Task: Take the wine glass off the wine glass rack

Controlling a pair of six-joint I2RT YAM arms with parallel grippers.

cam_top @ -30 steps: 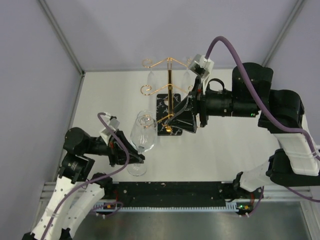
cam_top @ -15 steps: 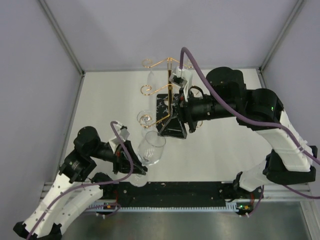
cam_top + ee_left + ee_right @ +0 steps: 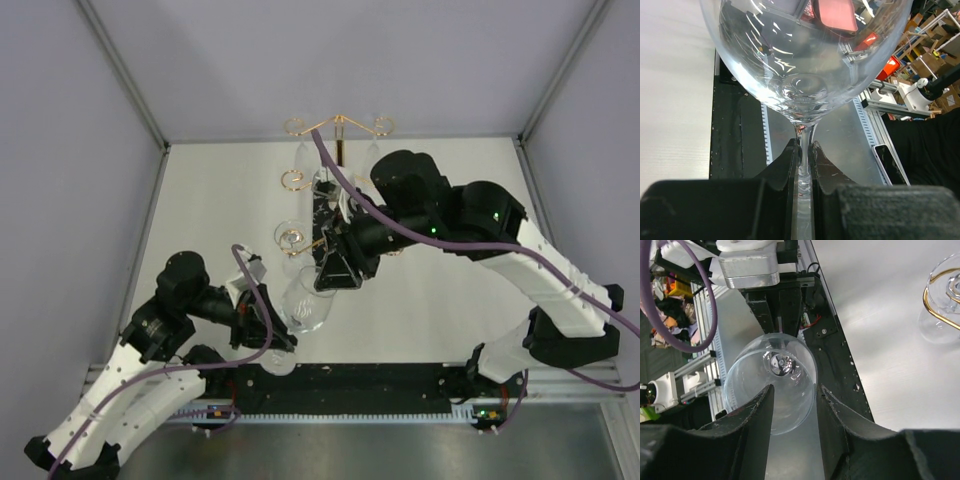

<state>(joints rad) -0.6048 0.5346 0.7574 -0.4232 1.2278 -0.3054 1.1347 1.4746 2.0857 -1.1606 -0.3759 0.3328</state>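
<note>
A clear wine glass (image 3: 308, 302) is off the rack, tilted, near the table's front edge. My left gripper (image 3: 274, 336) is shut on its stem; in the left wrist view the stem (image 3: 804, 150) is pinched between the fingers under the bowl (image 3: 805, 50). My right gripper (image 3: 330, 276) is open, just above the bowl. In the right wrist view its fingers (image 3: 757, 410) flank the bowl's rim (image 3: 771, 385); I cannot tell whether they touch. The gold wire rack (image 3: 338, 122) stands at the back, its base mostly hidden by my right arm.
Other glasses still hang from the rack's arms, one at the near left (image 3: 289, 242), also in the right wrist view (image 3: 942, 300), and others at the back (image 3: 303, 152). The black rail (image 3: 340, 380) runs along the table's near edge. Walls enclose the sides.
My left gripper has carried the glass down towards the near edge. My right arm has left the rack, swung left and nearer, and come over the glass's bowl.
</note>
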